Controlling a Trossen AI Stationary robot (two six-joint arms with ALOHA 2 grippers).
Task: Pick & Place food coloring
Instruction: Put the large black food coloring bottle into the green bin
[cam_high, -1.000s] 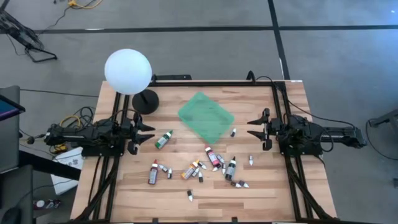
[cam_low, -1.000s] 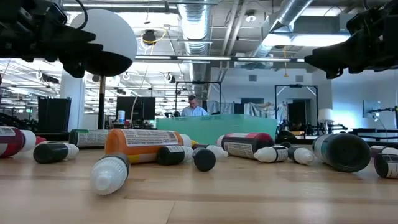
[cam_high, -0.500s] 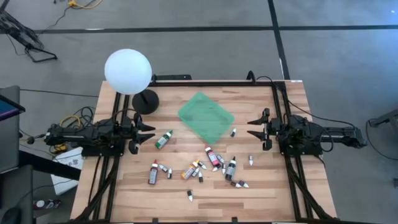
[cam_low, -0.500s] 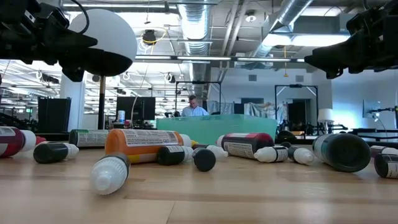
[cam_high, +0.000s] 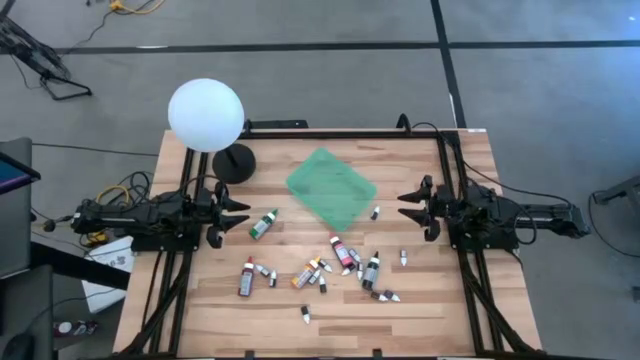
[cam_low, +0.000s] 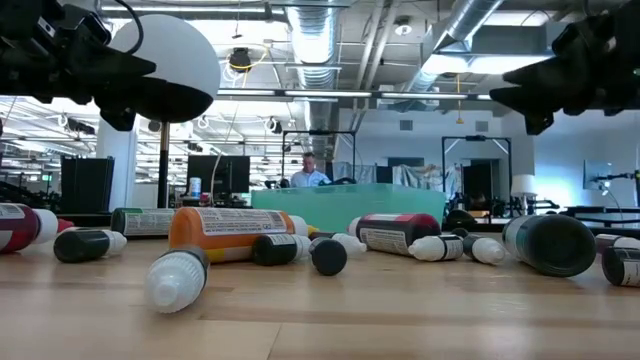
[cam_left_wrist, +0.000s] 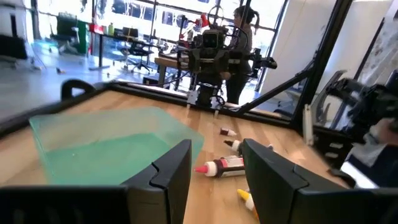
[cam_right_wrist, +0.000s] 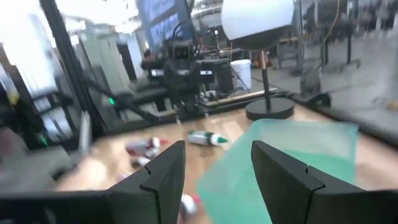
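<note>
Hovering at the table's sides, my left gripper (cam_high: 240, 217) at nine o'clock and right gripper (cam_high: 406, 208) at three both stand parted and empty, since nothing is picked yet. The food coloring (cam_high: 320, 268) lies scattered toward six o'clock, just outside the green tray (cam_high: 331, 187), in which it presumably belongs.

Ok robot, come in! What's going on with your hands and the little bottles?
Left gripper and right gripper open, empty, hovering at table sides. Food coloring bottles scattered on wood. Green tray empty. Nothing blocking.
</note>
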